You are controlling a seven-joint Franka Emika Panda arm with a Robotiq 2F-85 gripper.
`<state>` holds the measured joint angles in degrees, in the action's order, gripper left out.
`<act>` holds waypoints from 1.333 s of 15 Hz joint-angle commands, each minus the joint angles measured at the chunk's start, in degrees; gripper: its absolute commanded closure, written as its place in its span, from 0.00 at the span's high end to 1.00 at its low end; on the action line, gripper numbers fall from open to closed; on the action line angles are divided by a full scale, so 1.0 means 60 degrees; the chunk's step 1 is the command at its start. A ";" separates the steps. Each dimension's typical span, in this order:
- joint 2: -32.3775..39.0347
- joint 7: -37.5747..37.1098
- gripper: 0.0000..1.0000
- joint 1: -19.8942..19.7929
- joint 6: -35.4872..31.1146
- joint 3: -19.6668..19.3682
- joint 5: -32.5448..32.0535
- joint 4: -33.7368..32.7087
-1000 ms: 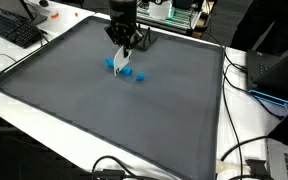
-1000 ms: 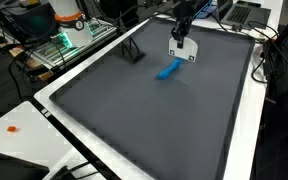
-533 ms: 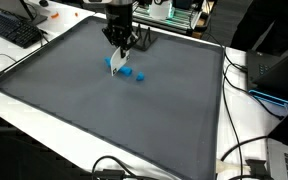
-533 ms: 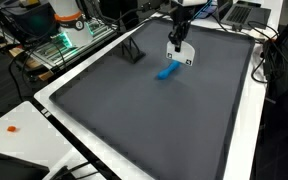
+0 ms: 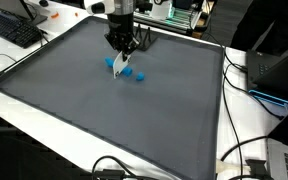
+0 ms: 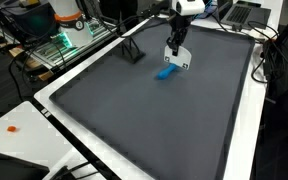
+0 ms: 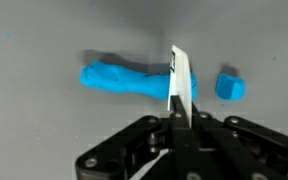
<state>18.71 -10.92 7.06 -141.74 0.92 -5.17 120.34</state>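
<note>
I see a keyboard [image 5: 14, 29] beside the grey mat [image 5: 94, 115] — a black stand [image 6: 133, 50] on it, an orange bit [image 6: 13, 128] off it.

Grey tabletop [image 5: 104, 120] carries a blue roll [image 7: 119, 79], with a small blue lump [image 7: 230, 87] at its 3 o'clock.

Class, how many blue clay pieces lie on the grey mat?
2: a long roll lying across the blade, and a small chunk lying apart past the blade's other side. The blade may hide a further cut.

A lab bench: keyboard [image 5: 13, 29], cables [image 5: 112, 166] (tangled), electronics [image 6: 66, 42].
</note>
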 commanded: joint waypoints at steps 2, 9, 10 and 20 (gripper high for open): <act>0.0326 0.0165 0.01 -0.0076 -0.0087 0.0094 0.0156 0.0144; 0.0533 0.0183 0.01 -0.0084 -0.0224 0.0091 0.0177 0.0207; 0.0556 0.0185 0.01 -0.0087 -0.0230 0.0095 0.0192 0.0210; 0.0538 0.0315 0.01 -0.0022 0.0099 0.0373 0.0665 0.0096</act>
<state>20.92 -10.06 6.88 -141.94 1.45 -3.37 120.39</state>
